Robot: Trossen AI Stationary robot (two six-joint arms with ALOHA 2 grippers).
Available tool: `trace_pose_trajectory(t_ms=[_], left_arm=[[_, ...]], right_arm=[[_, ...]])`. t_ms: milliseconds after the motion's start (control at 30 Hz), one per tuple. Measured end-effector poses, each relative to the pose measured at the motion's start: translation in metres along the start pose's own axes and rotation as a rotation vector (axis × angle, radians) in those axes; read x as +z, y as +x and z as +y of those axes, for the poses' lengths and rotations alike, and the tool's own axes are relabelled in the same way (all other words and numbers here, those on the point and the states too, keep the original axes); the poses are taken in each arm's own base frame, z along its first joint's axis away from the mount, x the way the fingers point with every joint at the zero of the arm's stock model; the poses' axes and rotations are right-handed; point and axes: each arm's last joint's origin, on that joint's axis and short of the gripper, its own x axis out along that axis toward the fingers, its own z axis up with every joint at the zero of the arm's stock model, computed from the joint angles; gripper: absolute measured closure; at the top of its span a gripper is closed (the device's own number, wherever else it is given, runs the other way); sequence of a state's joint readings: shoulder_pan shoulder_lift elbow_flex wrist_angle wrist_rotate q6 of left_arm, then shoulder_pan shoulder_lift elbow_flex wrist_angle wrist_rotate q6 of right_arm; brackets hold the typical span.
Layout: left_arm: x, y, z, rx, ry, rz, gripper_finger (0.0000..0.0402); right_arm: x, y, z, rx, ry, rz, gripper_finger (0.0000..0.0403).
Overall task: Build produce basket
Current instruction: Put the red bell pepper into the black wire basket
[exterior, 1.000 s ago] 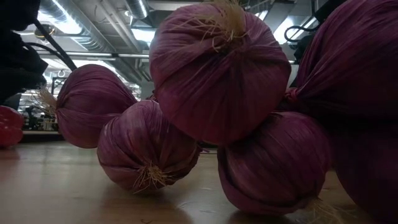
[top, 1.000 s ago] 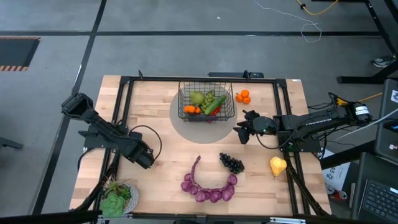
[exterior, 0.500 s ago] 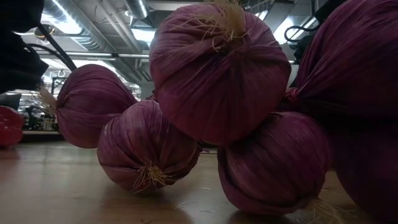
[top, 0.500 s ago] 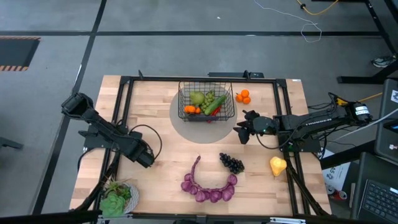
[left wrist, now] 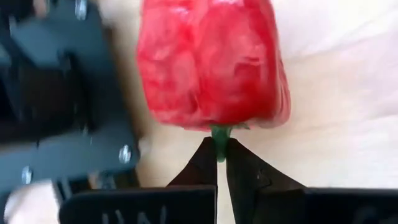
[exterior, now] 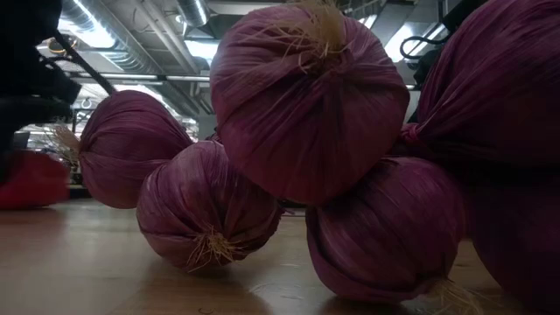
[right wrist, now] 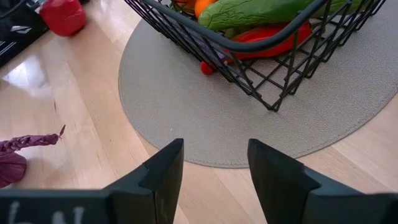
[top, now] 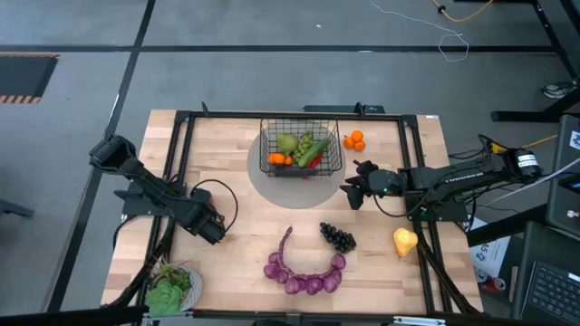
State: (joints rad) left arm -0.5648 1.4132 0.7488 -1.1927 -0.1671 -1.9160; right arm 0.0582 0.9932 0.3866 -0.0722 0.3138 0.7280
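Front edge: a braided string of purple papery-skinned onions (top: 304,272) is lying nearest the low camera and filling most of that view, not yet in the basket.
Just behind: a bunch of dark toy grapes (top: 338,238) and a yellow toy pear (top: 404,241) are also waiting on the bare wood.
Left gripper (left wrist: 219,146): it is pinching the green stem of a glossy red toy bell pepper (left wrist: 211,62), clenched tight, over the table's left side.
Change: in the low view the pepper (exterior: 35,179) is smearing and has shifted sideways since half a second ago, so the carry is probably starting.
Right gripper (right wrist: 214,146): it is hovering released, fingers apart, just beside the round grey mat (right wrist: 186,106).
Far side: the black wire-mesh rectangular basket (top: 301,120) is sitting on the mat, already holding green and orange produce; three small oranges (top: 354,140) are resting just outside it.
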Motion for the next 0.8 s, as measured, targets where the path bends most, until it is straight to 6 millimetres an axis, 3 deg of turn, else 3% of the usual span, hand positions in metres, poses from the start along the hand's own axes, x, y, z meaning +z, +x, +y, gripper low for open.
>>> trace_pose_trajectory(t_ms=[200, 600, 800], left_arm=[[0.005, -0.019, -0.011, -0.124, 0.070, -0.172, 0.0399], [0.024, -0.079, -0.037, -0.362, 0.255, -0.736, 0.0401], [0.054, -0.097, -0.050, -0.307, 0.315, -0.782, 0.0401]], right_arm=[[0.000, 0.000, 0.000, 0.001, 0.002, 0.001, 0.0221], [0.000, 0.000, 0.000, 0.001, 0.004, 0.000, 0.0221], [0.000, 0.000, 0.000, 0.001, 0.003, 0.000, 0.0221]])
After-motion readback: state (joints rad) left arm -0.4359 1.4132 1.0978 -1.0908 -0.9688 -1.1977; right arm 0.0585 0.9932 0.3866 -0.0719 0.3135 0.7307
